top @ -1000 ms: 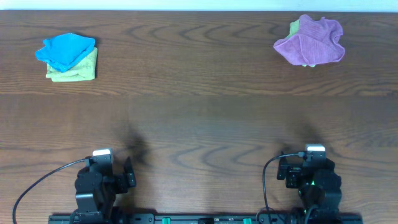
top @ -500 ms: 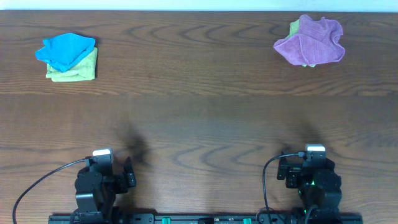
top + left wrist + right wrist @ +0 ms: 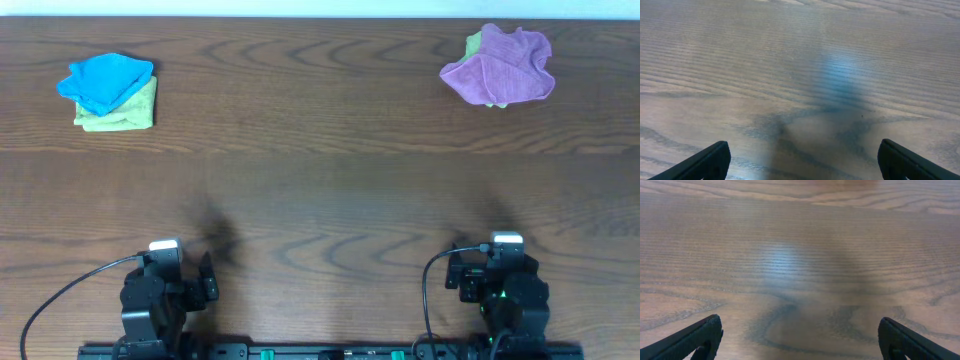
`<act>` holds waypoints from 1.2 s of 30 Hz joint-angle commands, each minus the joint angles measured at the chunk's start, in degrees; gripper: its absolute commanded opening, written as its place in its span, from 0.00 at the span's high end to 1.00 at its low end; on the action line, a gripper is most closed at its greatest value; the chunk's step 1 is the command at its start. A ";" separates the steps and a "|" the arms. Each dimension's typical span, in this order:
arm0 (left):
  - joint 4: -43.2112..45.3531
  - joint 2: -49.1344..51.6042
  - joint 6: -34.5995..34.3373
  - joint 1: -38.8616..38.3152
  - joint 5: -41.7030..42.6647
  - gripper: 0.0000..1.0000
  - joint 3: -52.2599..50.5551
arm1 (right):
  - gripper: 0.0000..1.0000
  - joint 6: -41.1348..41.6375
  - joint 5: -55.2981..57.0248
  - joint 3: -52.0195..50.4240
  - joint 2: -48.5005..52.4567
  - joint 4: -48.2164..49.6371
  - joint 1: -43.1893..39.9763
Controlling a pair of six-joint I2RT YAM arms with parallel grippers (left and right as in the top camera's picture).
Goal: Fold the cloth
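Black arms (image 3: 158, 300), white-capped, with looping black cables (image 3: 424, 300); left gripper (image 3: 802, 144) and right gripper (image 3: 800, 319) black-fingered.

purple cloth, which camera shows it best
Overhead: the cloth lies crumpled at the table's far right corner, on top of a green cloth. Both wrist views show only bare wood, none of it.
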 commanded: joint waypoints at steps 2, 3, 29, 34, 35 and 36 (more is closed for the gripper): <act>-3.96 -0.48 2.10 -0.02 -1.51 0.05 -0.48 | 0.01 -0.72 -0.20 -0.52 -0.52 0.09 -0.57; -3.96 -0.48 2.10 -0.02 -1.51 0.05 -0.48 | 0.01 -0.68 -0.26 -0.48 -0.24 -0.44 -0.57; -3.96 -0.48 2.10 -0.02 -1.51 0.05 -0.48 | 0.01 17.55 3.34 49.05 68.54 6.99 -7.69; -3.96 -0.48 2.10 -0.02 -1.51 0.05 -0.48 | 0.01 15.39 -0.61 58.21 78.27 7.08 -10.54; -3.96 -0.48 2.10 -0.02 -1.51 0.05 -0.48 | 0.01 14.93 -1.05 59.67 79.78 7.06 -11.06; -3.96 -0.48 2.10 -0.02 -1.51 0.05 -0.48 | 0.01 14.58 -1.62 61.61 81.85 7.19 -11.85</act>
